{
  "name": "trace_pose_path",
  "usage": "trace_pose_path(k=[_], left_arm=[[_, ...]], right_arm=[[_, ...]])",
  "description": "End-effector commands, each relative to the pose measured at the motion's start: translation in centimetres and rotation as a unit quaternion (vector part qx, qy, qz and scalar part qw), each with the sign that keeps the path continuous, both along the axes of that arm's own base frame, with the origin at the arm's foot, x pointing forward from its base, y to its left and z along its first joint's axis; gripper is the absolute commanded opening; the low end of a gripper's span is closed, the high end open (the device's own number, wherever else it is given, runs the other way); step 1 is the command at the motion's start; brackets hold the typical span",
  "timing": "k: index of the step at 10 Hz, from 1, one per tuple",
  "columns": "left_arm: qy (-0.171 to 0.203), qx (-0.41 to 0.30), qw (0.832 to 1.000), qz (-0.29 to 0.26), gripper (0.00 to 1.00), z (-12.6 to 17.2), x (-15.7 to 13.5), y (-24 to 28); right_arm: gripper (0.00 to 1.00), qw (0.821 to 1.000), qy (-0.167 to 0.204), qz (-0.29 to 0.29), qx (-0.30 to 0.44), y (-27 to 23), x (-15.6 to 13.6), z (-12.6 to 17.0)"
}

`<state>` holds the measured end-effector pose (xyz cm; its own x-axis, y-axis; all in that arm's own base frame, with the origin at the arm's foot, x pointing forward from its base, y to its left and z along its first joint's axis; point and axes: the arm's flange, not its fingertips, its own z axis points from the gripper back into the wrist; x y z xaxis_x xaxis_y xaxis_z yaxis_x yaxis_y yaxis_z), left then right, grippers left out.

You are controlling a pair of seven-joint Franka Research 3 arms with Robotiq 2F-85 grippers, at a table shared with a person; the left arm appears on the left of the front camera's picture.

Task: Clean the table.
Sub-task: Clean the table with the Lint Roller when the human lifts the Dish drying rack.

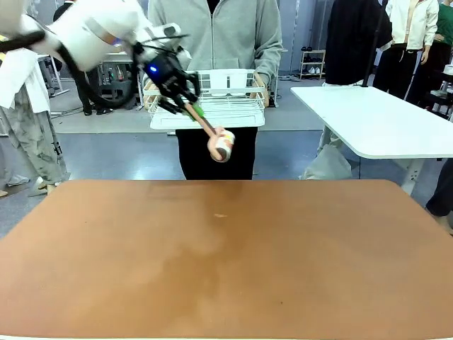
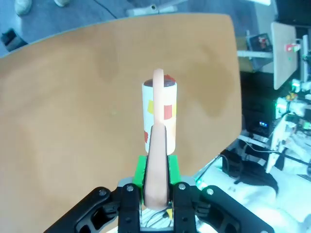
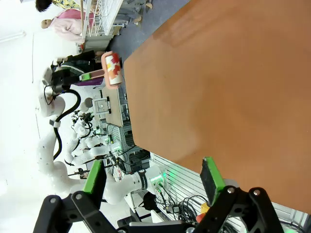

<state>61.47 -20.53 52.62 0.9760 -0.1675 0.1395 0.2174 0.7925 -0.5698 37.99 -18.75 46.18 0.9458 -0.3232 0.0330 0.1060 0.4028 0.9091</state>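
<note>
A lint roller (image 1: 214, 134) is clamped by its pink handle between the green pads (image 2: 141, 171) of the left gripper (image 1: 190, 106), whose jaws are closed tight on that handle. The roller is held in the air, clear of the table (image 1: 226, 283) and near its far edge, with its white head, marked with red and yellow patches, pointed down and toward the robot's right. Just behind it, a white wire dish rack (image 1: 237, 106) is held at both ends by a person (image 1: 212, 35) in a grey zip jacket who is stood at the far side. A small pale speck (image 1: 221, 215) is seen near the middle of the reddish-brown top. The right gripper (image 3: 153, 174) is held near an edge of the table with its jaws spread wide and nothing gripped. A white-topped table (image 1: 375, 120) is seen farther off at the right.
</note>
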Motion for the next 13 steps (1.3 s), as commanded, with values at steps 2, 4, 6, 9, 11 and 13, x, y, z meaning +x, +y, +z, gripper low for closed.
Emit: trace_pose_path(k=[2,4,6,9,11,13], left_arm=[[-0.062,0.019,0.998,0.001,0.22,0.8,-4.9,7.0],[-0.091,0.002,0.996,0.022,0.22,0.5,-7.0,12.5],[-0.119,0.007,0.992,0.034,0.22,-0.4,-9.6,17.8],[-0.128,0.02,0.989,0.076,0.22,0.0,-11.6,22.9],[-0.13,0.018,0.988,0.075,0.22,-0.3,-10.6,22.1],[-0.116,0.02,0.99,0.081,0.22,0.1,-11.3,23.8]], right_arm=[[1.0,1.0,-0.005,0.004,0.002,0.0,-0.2,0.3],[1.0,1.0,-0.005,0.004,0.002,0.0,-0.2,0.3],[1.0,1.0,-0.005,0.004,0.002,0.0,-0.2,0.3],[1.0,1.0,-0.005,0.004,0.002,0.0,-0.2,0.3],[1.0,1.0,-0.005,0.004,0.002,0.0,-0.2,0.3],[1.0,1.0,-0.005,0.004,0.002,0.0,-0.2,0.3]])
